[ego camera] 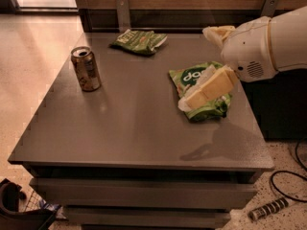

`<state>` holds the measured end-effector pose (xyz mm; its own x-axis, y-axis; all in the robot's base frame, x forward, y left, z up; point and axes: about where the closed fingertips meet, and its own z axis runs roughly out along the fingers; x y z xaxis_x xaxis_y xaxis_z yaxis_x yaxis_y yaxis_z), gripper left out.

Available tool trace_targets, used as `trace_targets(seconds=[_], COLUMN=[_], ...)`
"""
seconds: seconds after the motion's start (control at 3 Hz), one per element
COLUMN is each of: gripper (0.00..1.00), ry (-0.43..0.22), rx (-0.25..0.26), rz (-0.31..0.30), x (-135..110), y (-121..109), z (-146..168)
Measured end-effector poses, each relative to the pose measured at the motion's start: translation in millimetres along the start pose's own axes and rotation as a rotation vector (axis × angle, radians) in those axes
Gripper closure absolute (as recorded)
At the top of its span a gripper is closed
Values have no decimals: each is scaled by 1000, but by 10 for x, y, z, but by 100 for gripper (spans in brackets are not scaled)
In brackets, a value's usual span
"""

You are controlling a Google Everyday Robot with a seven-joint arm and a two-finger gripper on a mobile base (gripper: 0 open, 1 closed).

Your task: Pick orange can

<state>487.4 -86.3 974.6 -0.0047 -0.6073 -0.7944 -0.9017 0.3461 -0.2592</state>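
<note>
The orange can (pixel 86 68) stands upright on the grey table (pixel 124 128), near its left edge, with its silver top facing up. My gripper (pixel 194 67) comes in from the right on a white arm and hovers over the right side of the table, far from the can. Its two cream fingers are spread apart and hold nothing. The lower finger (pixel 208 89) hangs over a green snack bag (pixel 192 78) and hides part of it.
A second green snack bag (pixel 140 40) lies at the back of the table. A dark wall with metal brackets runs behind the table. A cable (pixel 288 176) and a small striped object (pixel 268 209) lie on the floor at right. Drawers sit below the tabletop.
</note>
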Motion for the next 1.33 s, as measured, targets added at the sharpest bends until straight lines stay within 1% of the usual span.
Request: trace_targets(seconds=[0.33, 0.67, 1.0, 1.33], gripper=[0, 0, 0, 0], ry=[-113, -176, -174, -173], rx=[23, 64, 63, 55], rz=[22, 91, 88, 97], x=[-178, -288, -292, -341], y=[87, 162, 166, 149], z=[202, 342, 338, 629])
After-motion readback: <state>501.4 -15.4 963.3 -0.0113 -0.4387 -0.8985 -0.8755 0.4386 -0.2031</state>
